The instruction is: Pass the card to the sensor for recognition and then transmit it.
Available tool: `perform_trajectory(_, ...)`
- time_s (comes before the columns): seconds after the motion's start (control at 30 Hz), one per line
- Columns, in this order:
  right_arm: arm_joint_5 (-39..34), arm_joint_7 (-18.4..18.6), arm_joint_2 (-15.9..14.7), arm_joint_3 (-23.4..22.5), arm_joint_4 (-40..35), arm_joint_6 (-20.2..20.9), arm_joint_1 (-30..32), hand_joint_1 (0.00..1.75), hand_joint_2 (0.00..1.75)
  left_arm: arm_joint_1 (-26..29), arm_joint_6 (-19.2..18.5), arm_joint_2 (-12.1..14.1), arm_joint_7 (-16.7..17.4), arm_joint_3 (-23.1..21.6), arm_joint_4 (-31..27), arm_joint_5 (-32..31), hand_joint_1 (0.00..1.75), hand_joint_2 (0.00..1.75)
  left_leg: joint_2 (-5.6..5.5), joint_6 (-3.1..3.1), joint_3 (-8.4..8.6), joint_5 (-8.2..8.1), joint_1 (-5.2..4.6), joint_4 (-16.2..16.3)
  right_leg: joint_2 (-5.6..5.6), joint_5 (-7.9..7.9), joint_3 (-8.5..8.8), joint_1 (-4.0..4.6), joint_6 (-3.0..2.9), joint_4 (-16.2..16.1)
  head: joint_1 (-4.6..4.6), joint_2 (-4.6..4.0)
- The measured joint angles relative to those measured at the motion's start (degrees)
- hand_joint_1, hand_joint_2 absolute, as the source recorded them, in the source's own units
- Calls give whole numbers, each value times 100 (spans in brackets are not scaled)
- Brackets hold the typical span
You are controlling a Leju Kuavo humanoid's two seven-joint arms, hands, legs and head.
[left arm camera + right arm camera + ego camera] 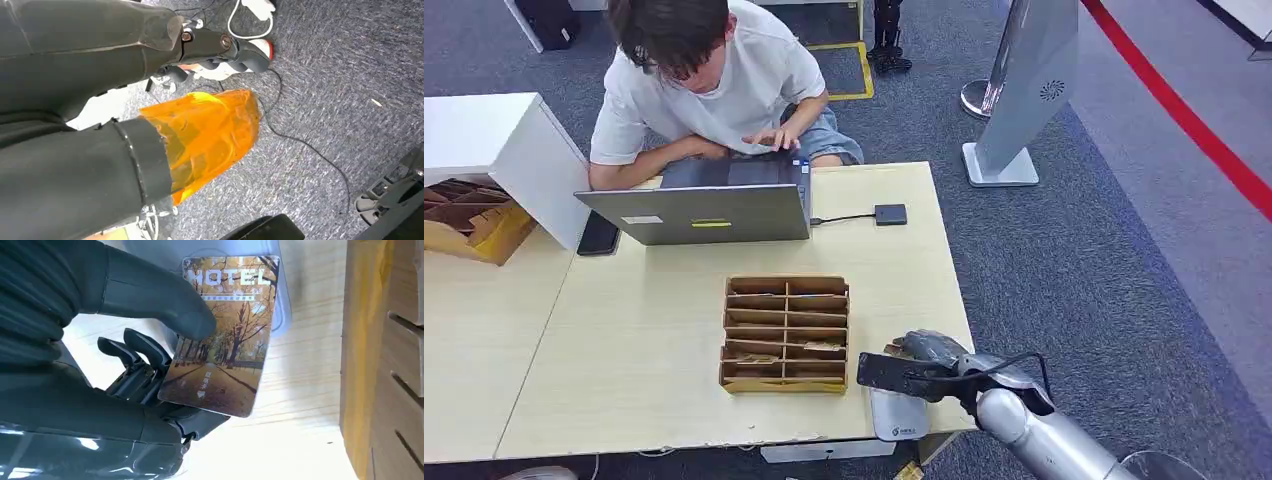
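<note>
Right arm comes in from the near right corner, forearm angled up toward the table w/ the right hand point(921, 362) low over the near right edge of the wooden table point(624, 350). Wrist cam shows it way better: thumb point(165, 305) pressed on the face of the card point(225, 340), darker fingers point(135, 352) curled underneath, so the card is pinched flat. Card says HOTEL, autumn tree pic. It sits right over the grey-white sensor pad point(897, 415) lying on the table edge, can't tell if touching.

Left hand point(220, 50) hangs down over the floor, fingers curled in, nothing in it afaict.

Head cam has the rest: cardboard slotted organizer point(785, 334) just left of the hand, laptop point(704, 205) at the far side w/ a person point(714, 80) typing, phone point(598, 235) left of it, small black box point(890, 214) on a cable to its right. Blue-grey carpet point(1074, 250), red line point(1184, 115) far right.
</note>
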Motion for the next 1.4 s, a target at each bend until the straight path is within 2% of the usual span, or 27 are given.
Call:
perform_trajectory(0.47, 286, 11, 190, 57, 76, -63, -12, 175, 175, -2, 4, -9, 29, 0, 0, 0, 0, 0, 1, 0, 3, 0, 0, 0, 1, 0, 2, 0, 0, 0, 0, 0)
perform_trajectory(0.97, 365, 11, 253, 61, 83, -87, -13, 175, 175, -2, 7, -9, 31, 0, 0, 2, 0, 0, 1, 0, 2, 0, 0, 0, 1, 0, 2, 0, 0, 0, 0, 0)
perform_trajectory(1.4, 767, 15, 382, 31, 83, -326, -9, 175, 175, 1, 13, -9, 31, 0, 0, 2, 0, 0, 1, 0, 2, 0, 0, 0, 1, 0, 2, 0, 0, 0, 0, 0)
